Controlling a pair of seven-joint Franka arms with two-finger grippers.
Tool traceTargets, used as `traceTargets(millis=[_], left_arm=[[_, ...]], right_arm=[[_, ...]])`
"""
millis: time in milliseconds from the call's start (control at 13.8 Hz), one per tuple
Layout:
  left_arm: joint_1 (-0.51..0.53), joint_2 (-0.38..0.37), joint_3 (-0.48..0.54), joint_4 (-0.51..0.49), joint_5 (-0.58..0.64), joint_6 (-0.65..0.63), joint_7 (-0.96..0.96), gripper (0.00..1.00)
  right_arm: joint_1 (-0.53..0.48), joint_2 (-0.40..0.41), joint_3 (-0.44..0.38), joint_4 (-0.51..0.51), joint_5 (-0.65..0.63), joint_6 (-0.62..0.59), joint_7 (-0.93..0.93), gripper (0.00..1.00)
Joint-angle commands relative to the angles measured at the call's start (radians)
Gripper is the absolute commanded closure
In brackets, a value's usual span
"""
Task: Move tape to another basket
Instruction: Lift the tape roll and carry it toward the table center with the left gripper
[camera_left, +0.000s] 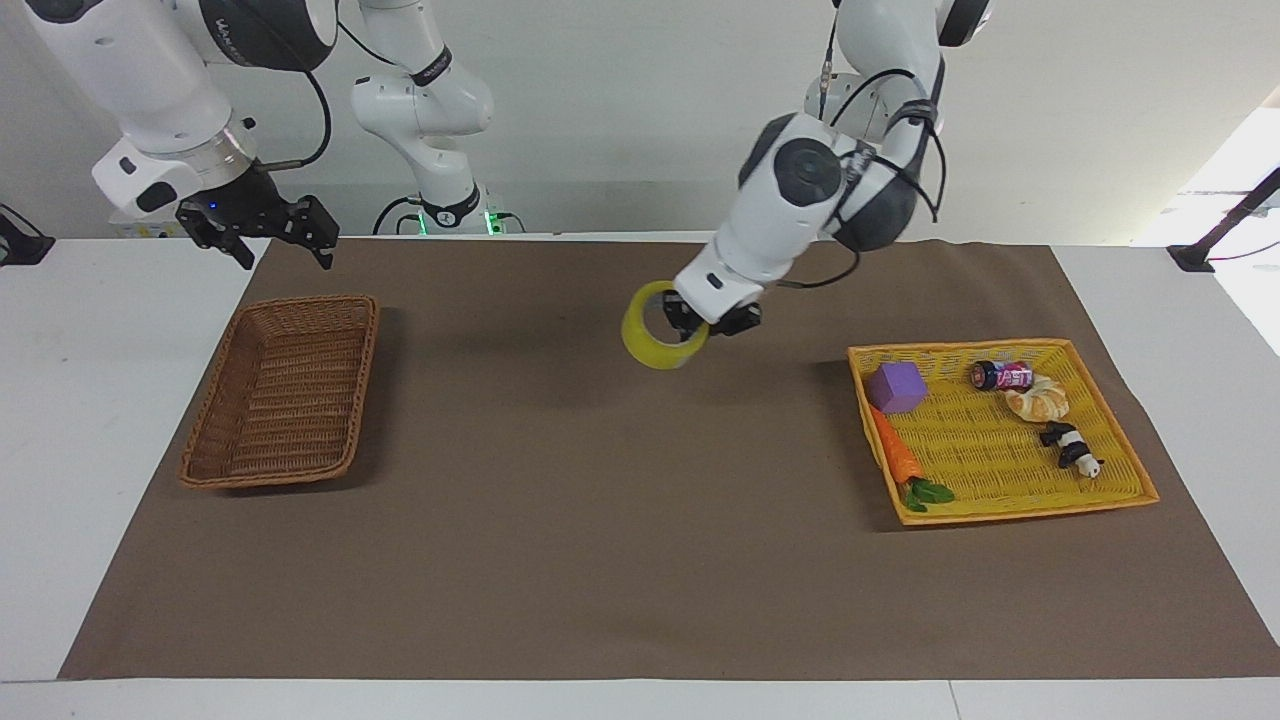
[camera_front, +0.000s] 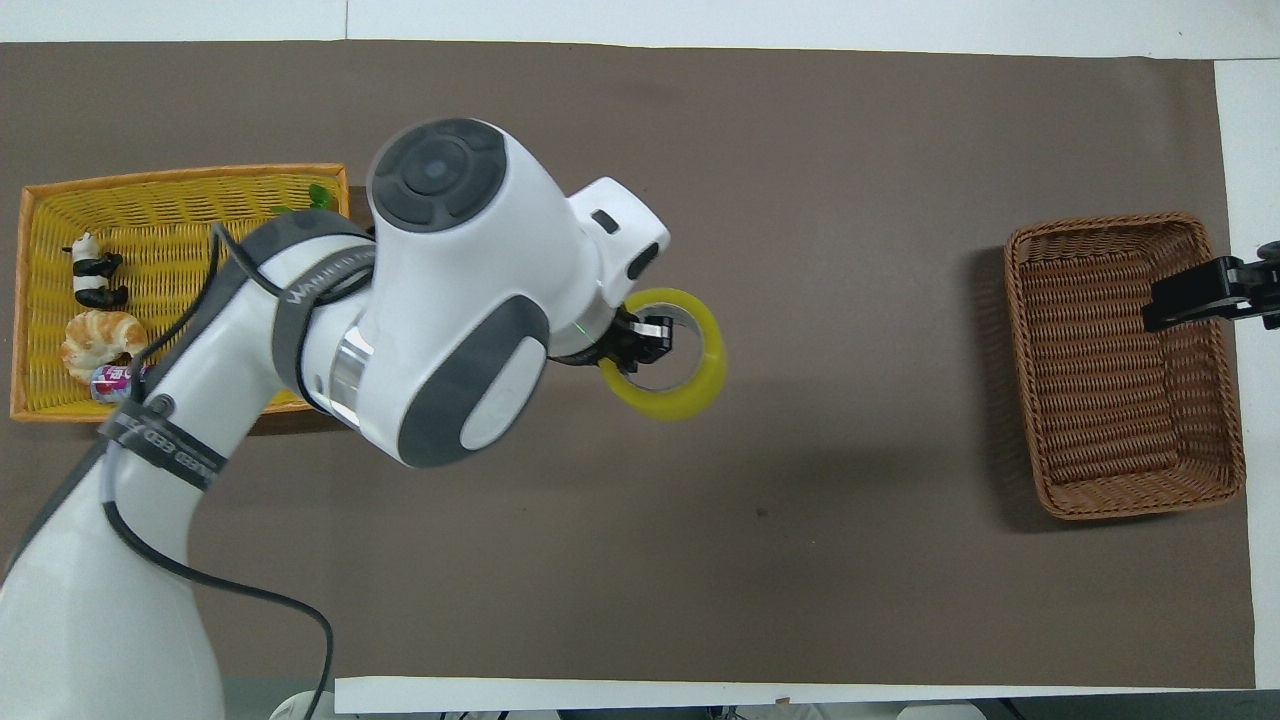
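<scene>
Tape (camera_left: 655, 342) hangs in the air over the bare brown mat (camera_left: 600, 520), pinched tight by the left gripper (camera_left: 688, 322), whose fingers squeeze the roll's wall. At 9 o'clock from the tape in the facing view sits the brown basket (camera_left: 205, 450), and the yellow tray (camera_left: 1120, 495) sits at 3 o'clock. The right gripper (camera_left: 285, 232) waits with fingers spread wide, holding nothing, over the basket's edge toward the right arm's end.
</scene>
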Motion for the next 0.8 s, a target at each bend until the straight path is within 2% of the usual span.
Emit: traceTargets(millis=[0,145,218,436,727], left_arm=[[0.011,-0.018,0.026,-0.019,-0.021,0.001,0.011,0.98],[0.045,-0.025,0.027,-0.040,-0.021,0.002,0.049,0.98],[0.065,-0.025,0.027,-0.040,-0.021,-0.001,0.069,0.98],[0.110,-0.029,0.030,-0.065,-0.021,0.004,0.119,0.98],[0.143,-0.027,0.035,-0.060,-0.021,0.004,0.125,0.97]], right_arm=[[-0.010,-0.022,0.008,-0.025,-0.014,0.003,-0.021,0.00],[-0.007,-0.024,0.010,-0.033,-0.013,0.008,-0.029,0.00],[-0.013,-0.027,0.011,-0.047,0.030,0.021,-0.068,0.00],[-0.122,-0.042,0.001,-0.159,0.429,0.138,-0.105,0.00],[-0.116,0.064,0.005,-0.197,0.739,0.211,-0.156,0.00]])
